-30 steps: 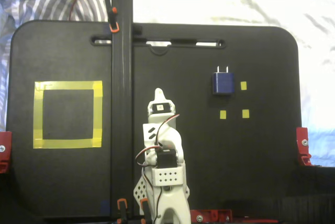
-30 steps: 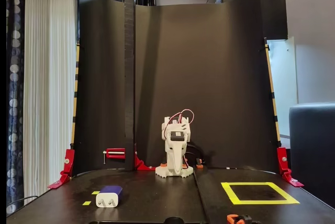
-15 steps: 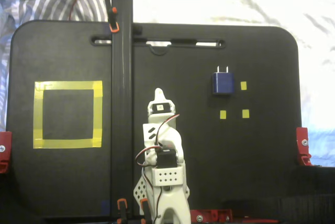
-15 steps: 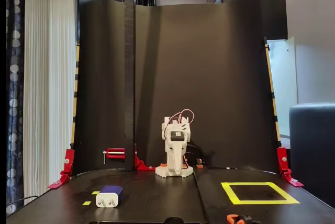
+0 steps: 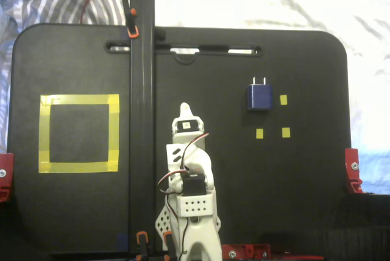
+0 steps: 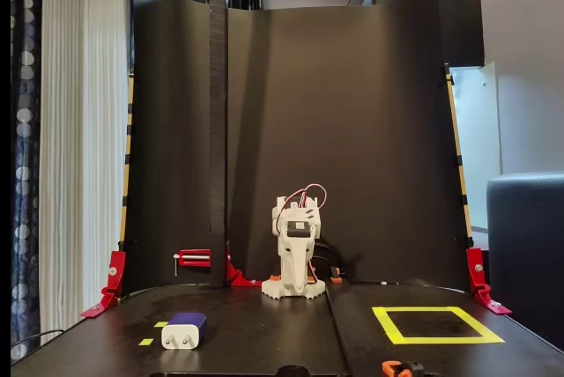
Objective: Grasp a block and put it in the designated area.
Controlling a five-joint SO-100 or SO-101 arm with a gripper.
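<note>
The block (image 5: 259, 97), dark navy with two silvery prongs pointing to the far edge, lies on the black board to the right in a fixed view from above. In a fixed view from the front the block (image 6: 185, 330) sits low at the left. The designated area (image 5: 79, 100) is a yellow tape square at the left of the view from above, and the designated area (image 6: 438, 339) shows at the lower right from the front. It holds nothing. My gripper (image 5: 184, 113) is folded over the white arm (image 6: 298, 254), its fingers together, empty, well apart from the block.
A flat black strip lies between the arm and the tape square. Three small yellow markers (image 5: 284, 132) lie around the block. Red clamps (image 5: 351, 169) grip the board's edges. A tall black backdrop (image 6: 352, 130) rises behind the arm.
</note>
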